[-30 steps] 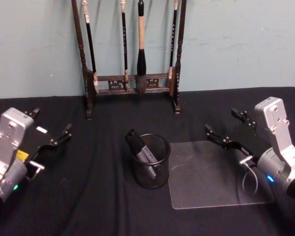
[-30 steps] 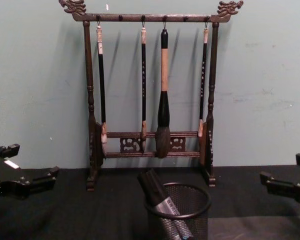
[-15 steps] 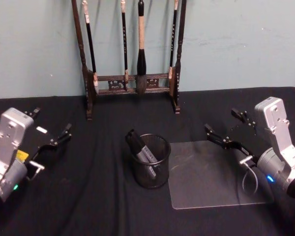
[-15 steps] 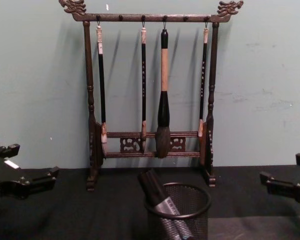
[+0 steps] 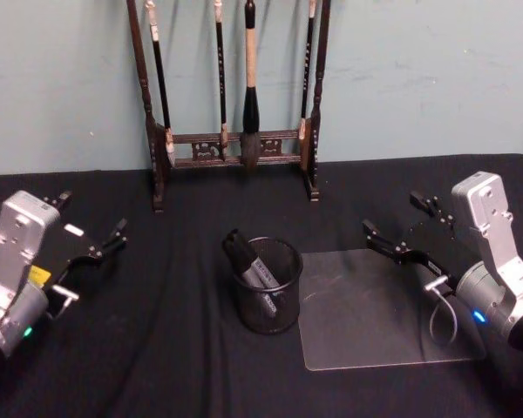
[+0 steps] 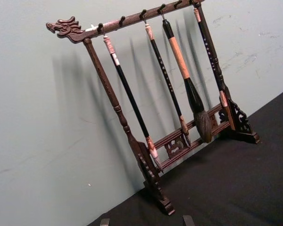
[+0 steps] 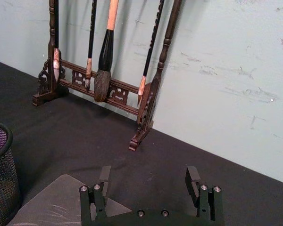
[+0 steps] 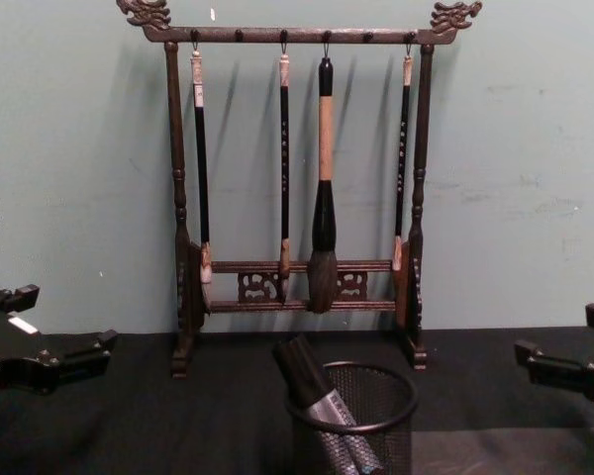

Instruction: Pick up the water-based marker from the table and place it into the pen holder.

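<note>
Marker (image 5: 254, 268) in pen holder (image 5: 279, 310) — label writing probably unreadable

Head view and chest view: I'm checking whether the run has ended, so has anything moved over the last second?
Nothing visibly changed. The marker leans inside the pen holder as before, and the left gripper and right gripper sit open at the table's two sides, holding nothing.

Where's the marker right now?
The marker stands slanted inside the pen holder at table centre, left of the clear mat.
</note>
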Controlling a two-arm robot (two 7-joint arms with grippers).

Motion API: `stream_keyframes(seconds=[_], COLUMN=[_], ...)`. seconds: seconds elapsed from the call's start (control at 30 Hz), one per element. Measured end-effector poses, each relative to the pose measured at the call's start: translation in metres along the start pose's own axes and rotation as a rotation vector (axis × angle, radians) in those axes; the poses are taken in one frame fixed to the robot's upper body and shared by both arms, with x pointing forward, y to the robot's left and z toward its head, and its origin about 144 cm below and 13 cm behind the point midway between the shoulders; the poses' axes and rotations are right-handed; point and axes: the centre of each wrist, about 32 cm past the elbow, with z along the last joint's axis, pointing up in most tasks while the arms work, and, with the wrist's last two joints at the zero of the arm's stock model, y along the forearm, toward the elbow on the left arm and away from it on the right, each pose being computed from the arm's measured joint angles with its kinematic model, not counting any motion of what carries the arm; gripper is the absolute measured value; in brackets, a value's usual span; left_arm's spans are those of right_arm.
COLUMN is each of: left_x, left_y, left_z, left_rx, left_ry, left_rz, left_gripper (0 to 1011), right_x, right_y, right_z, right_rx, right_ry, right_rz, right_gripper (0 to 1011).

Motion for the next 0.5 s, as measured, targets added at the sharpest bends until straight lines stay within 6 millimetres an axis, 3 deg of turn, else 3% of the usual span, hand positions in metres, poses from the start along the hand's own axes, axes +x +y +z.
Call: stream_keyframes(seconds=[0.5], left_x=[0.0], left_y=[0.0], left_z=[0.0], left_rx=[0.0], left_ry=[0.0], left_rz=[0.0], left_gripper=[1001], right_x=[0.0], right_y=[0.0], right_z=[0.0], right_rx=[0.0], right_ry=[0.0], right_rz=[0.0], right_gripper=[1003])
